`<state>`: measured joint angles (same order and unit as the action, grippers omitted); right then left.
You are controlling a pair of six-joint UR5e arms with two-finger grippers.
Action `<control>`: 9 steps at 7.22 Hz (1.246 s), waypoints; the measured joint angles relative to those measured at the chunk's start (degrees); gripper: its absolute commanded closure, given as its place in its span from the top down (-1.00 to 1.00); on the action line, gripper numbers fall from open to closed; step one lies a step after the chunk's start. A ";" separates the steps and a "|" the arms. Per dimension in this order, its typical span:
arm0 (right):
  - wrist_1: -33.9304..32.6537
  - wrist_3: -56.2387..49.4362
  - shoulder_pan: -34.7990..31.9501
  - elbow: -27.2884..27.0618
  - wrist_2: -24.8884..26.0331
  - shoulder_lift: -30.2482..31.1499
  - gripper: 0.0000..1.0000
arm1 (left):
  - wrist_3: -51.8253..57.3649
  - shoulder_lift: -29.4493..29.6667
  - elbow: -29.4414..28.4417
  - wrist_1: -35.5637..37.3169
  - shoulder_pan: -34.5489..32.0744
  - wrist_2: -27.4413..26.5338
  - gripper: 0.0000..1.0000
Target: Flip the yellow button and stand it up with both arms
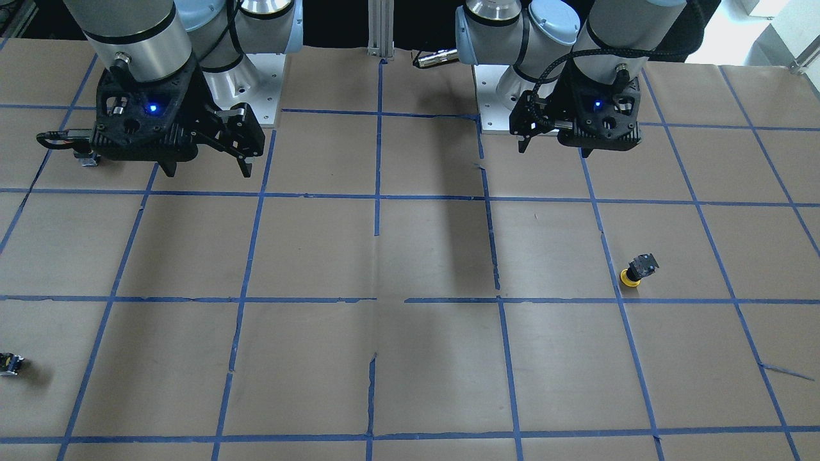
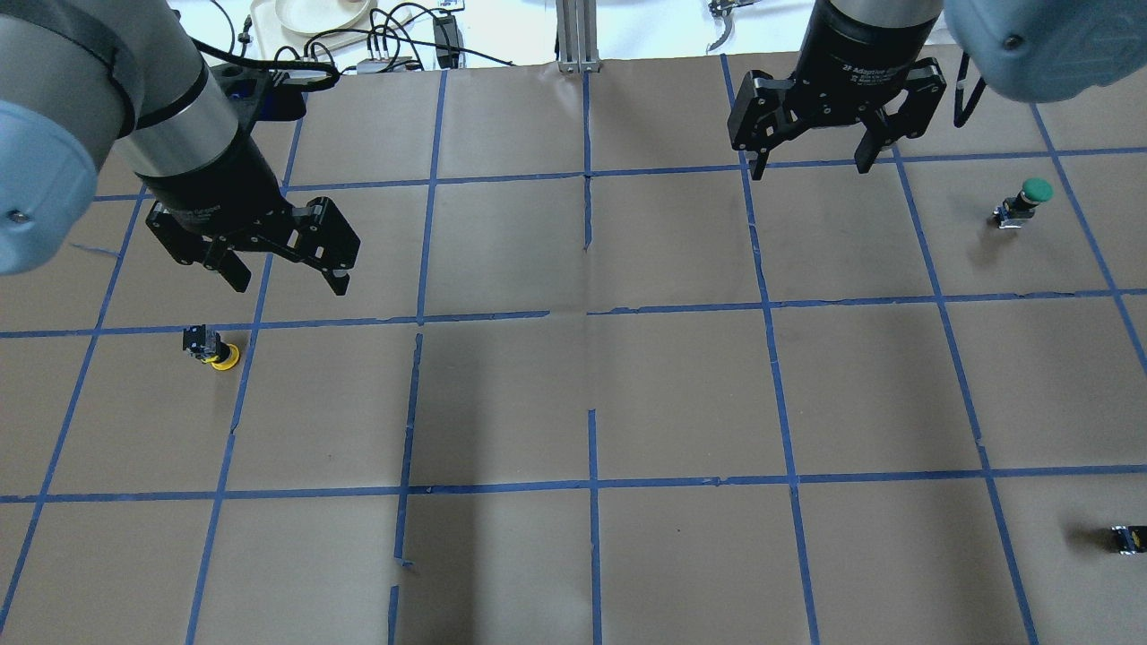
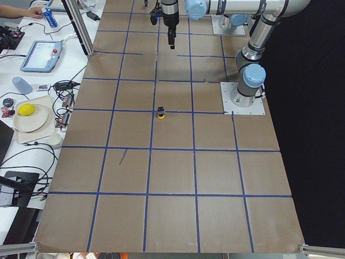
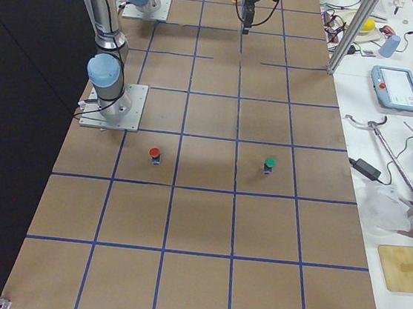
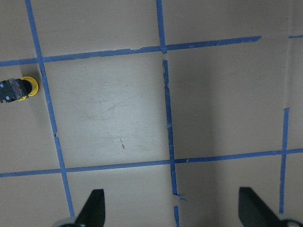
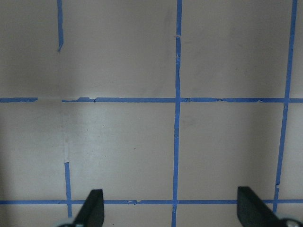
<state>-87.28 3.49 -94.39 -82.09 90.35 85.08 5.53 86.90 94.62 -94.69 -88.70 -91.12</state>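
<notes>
The yellow button [image 2: 212, 348] stands upside down on the brown paper, yellow cap down and dark body up. It also shows in the front view [image 1: 637, 269], the left side view [image 3: 160, 113] and at the left edge of the left wrist view [image 5: 16, 90]. My left gripper [image 2: 291, 287] hangs open and empty above the table, just behind and inboard of the button; it also shows in the front view [image 1: 552, 148]. My right gripper [image 2: 813, 167] is open and empty, high over the far right half [image 1: 208, 170].
A green-capped button [image 2: 1026, 202] stands at the far right, and a red-capped one [image 4: 154, 154] stands near the right arm's base. Its dark body shows at the near right edge. Cluttered benches sit beyond the table's far edge.
</notes>
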 measured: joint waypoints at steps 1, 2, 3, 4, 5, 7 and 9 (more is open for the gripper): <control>-0.02 0.02 0.00 0.00 0.00 0.00 1.00 | 0.00 0.24 0.02 0.10 0.06 0.00 1.00; -0.03 0.01 0.00 0.00 0.00 0.00 1.00 | -0.01 0.64 0.07 0.29 0.09 0.19 1.00; -0.04 -0.03 0.00 0.00 0.02 0.00 1.00 | -0.05 0.94 0.10 0.42 0.17 0.46 1.00; -0.08 -0.03 0.00 0.02 0.04 0.00 1.00 | -0.05 1.13 0.20 0.50 0.23 0.46 1.00; -0.13 -0.02 0.00 0.05 0.04 0.00 1.00 | 0.02 1.18 0.59 0.63 0.43 0.30 1.00; -0.17 -0.01 0.03 0.07 0.06 0.00 1.00 | 0.04 1.05 1.53 1.61 1.20 0.20 1.00; -0.17 -0.04 0.06 0.05 0.01 0.00 1.00 | 0.15 1.00 1.86 2.11 1.56 0.09 1.00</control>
<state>-87.45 3.45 -94.33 -82.04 90.36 85.08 5.68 87.90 96.48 -92.58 -87.15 -91.04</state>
